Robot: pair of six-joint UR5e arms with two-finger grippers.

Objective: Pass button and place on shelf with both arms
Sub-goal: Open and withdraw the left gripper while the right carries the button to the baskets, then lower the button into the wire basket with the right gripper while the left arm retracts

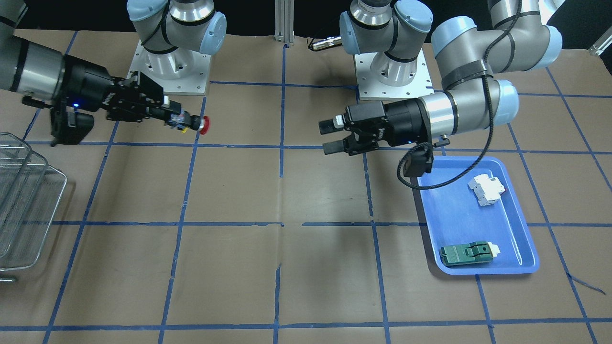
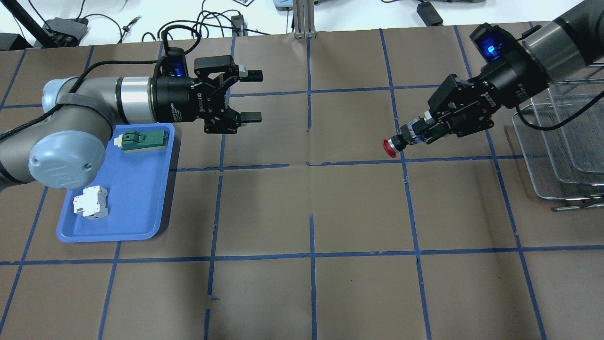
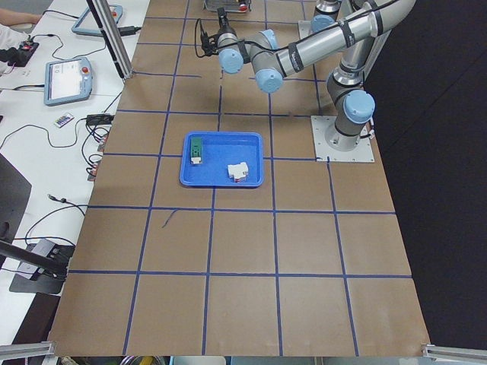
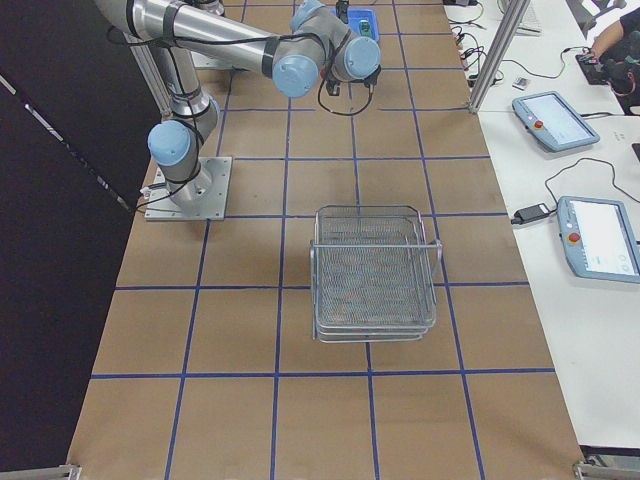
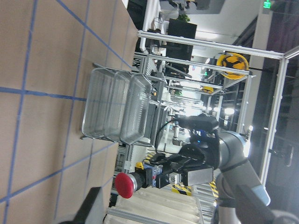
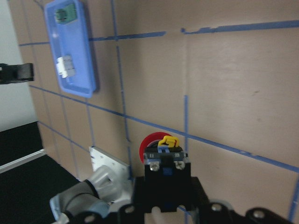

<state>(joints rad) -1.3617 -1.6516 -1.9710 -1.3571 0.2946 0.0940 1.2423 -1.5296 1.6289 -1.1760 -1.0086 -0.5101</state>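
Button [image 2: 401,140] is tilted downward, red cap pointing toward left arm [image 2: 134,98].

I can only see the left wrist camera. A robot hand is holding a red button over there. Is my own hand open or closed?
Observer: Open; the overhead view shows your left gripper with nothing between its fingers.
Operator: What's near my arm?
Observer: A blue tray, holding a white breaker and a green switch block.
Operator: Is the button close to me?
Observer: No; overhead, the button in the right gripper is well apart from yours, over on the side of the shelf.
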